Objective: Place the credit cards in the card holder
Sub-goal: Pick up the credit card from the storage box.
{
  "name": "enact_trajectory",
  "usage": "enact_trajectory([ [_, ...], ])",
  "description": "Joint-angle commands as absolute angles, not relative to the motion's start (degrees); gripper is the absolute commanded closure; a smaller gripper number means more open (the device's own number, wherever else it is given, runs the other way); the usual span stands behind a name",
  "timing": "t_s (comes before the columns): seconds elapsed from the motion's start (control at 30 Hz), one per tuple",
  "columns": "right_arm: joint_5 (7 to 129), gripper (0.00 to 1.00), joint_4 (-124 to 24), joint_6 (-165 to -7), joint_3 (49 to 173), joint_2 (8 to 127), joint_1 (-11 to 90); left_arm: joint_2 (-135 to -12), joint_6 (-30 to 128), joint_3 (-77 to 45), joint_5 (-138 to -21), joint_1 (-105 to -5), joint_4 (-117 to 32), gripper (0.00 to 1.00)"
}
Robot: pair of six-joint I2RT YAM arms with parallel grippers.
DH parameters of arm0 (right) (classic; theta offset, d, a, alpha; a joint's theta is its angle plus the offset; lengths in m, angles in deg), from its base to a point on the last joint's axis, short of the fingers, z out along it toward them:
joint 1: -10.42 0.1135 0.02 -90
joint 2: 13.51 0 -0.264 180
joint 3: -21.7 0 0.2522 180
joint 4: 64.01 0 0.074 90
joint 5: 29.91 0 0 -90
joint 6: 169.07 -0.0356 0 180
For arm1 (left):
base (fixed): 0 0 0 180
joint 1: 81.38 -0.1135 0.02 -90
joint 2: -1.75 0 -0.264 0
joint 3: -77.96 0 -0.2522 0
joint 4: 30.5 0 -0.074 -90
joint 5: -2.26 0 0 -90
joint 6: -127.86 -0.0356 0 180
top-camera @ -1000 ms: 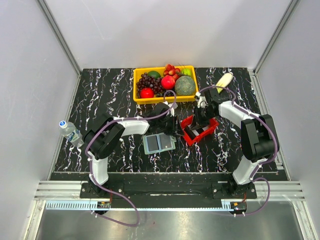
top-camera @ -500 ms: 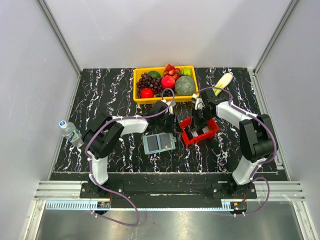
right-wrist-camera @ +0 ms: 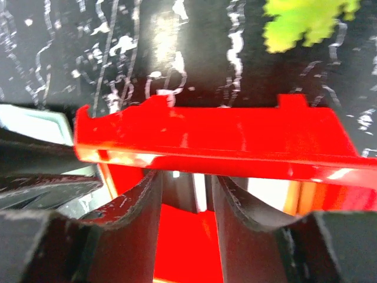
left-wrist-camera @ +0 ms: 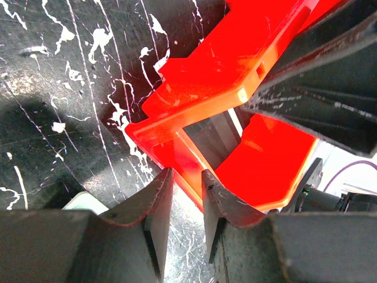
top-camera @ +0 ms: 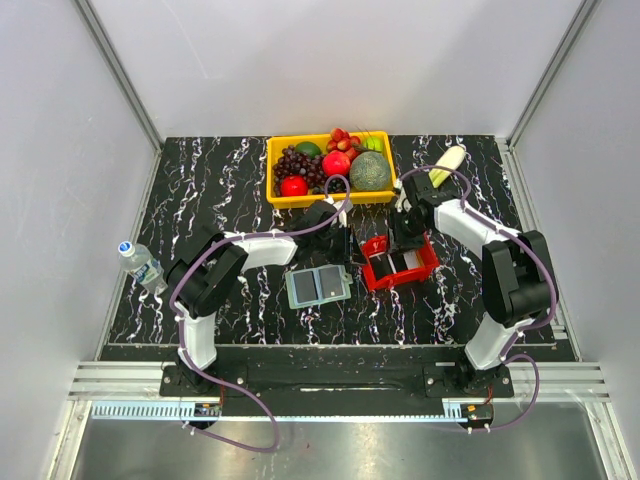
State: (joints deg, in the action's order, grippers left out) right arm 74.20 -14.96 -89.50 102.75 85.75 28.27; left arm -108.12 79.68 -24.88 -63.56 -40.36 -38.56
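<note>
Card holder (top-camera: 318, 286), seemingly open, on black marbled table (top-camera: 220, 190); grey walls (top-camera: 330, 60).

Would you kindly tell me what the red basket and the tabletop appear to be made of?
The red basket looks like glossy moulded plastic: bright highlights, crisp edges and notches. The tabletop looks like polished black marble with white veins, though it may be a printed laminate.
</note>
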Motion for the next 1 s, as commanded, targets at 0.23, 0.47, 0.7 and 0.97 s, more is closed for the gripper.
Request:
enact_trajectory([
  [0.23, 55.01, 0.38, -12.02, -93.56, 104.37, 86.06, 27.3, -106.45, 78.64, -23.24, -62.61, -40.42, -36.52, 0.72],
  [0.47, 62.53, 0.32, -12.1, -94.62, 104.63, 93.0, 27.3, -106.88, 78.99, -23.5, -61.56, -40.42, -35.47, 0.74],
  [0.7, 75.53, 0.37, -16.4, -94.27, 102.44, 93.1, 27.3, -108.11, 79.34, -22.28, -60.06, -40.33, -34.94, 0.74],
  [0.97, 85.32, 0.42, -25.02, -98.84, 99.88, 88.09, 27.38, -109.26, 79.87, -21.65, -58.65, -39.54, -34.06, 0.76],
])
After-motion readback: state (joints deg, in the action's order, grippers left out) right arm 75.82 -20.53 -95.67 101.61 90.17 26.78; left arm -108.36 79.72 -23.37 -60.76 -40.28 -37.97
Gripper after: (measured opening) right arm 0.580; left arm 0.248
